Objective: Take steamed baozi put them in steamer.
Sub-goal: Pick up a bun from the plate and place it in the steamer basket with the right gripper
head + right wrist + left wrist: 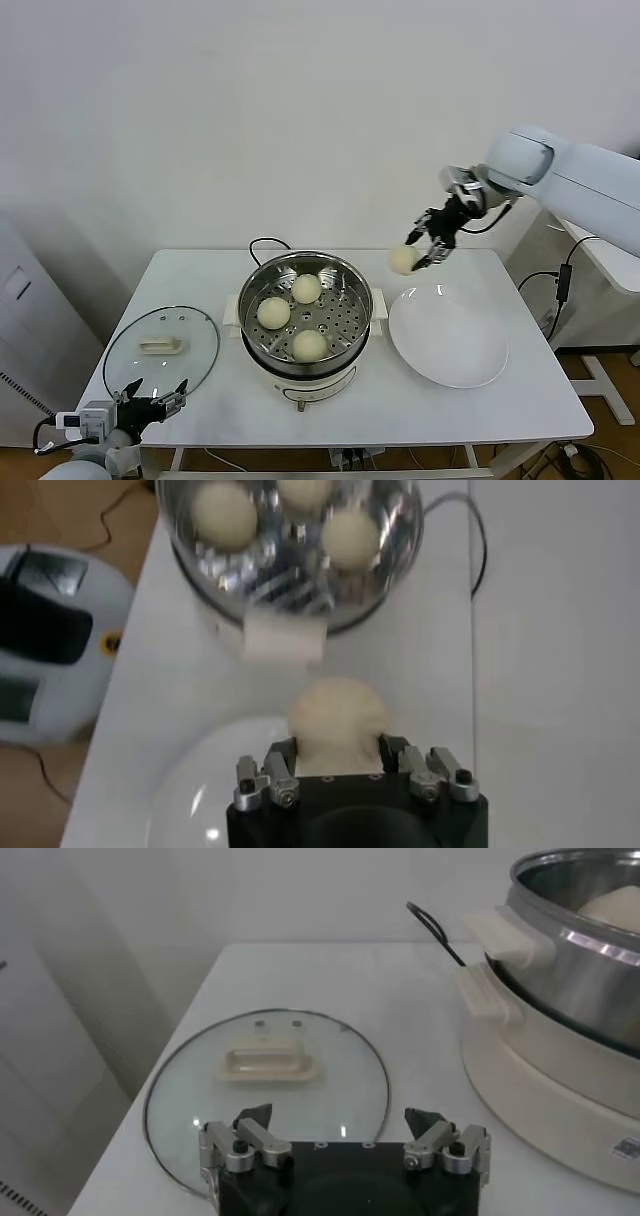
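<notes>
Three pale steamed baozi lie in the shiny steamer on its white base at the table's middle. A further baozi hangs in the air above the table between the steamer and the white plate, with my right gripper shut on it. In the right wrist view that baozi sits between the fingers, with the steamer beyond it. My left gripper is parked open at the table's front left corner, near the glass lid.
A round glass lid with a cream handle lies flat left of the steamer. A white plate lies to the steamer's right. A black cable runs behind the steamer. The wall stands close behind the table.
</notes>
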Tool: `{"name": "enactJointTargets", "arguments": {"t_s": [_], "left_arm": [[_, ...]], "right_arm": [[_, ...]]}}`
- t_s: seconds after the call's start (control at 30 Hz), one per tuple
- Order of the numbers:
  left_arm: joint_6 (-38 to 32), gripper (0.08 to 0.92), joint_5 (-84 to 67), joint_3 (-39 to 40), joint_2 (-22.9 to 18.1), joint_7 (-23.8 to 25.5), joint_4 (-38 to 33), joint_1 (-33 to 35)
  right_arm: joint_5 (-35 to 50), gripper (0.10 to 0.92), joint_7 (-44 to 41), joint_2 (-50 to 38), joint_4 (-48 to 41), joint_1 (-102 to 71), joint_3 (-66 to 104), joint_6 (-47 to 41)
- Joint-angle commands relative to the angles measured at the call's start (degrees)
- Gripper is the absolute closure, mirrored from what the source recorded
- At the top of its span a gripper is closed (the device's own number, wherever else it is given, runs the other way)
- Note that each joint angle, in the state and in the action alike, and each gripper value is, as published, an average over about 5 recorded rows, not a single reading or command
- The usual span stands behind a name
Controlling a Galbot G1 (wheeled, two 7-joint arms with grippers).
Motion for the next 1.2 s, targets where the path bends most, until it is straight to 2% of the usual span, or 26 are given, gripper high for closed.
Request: {"name": "enactJointTargets", "arguments": {"t_s": [0.03,0.77,1.2], "left_arm": [[0.06,0.177,-0.04,-0.03,0.01,-0.08,-0.07,0.01],[0.13,0.177,-0.16,-0.33,-0.42,-0.28,-0.06,0.18],[-0.07,0.177,-0.24,-0.42,-0.87,-0.26,0.07,0.38]], "right_arm": [[12.26,0.505,8.8,6.45,6.59,6.44,-6.95,-11.67],[16.72,0.508,20.89,16.46,6.29,-0.78,-8.26,-20.95],[12.71,0.508,22.49,17.03,6.21,-4.63,-8.42,-21.59]]}}
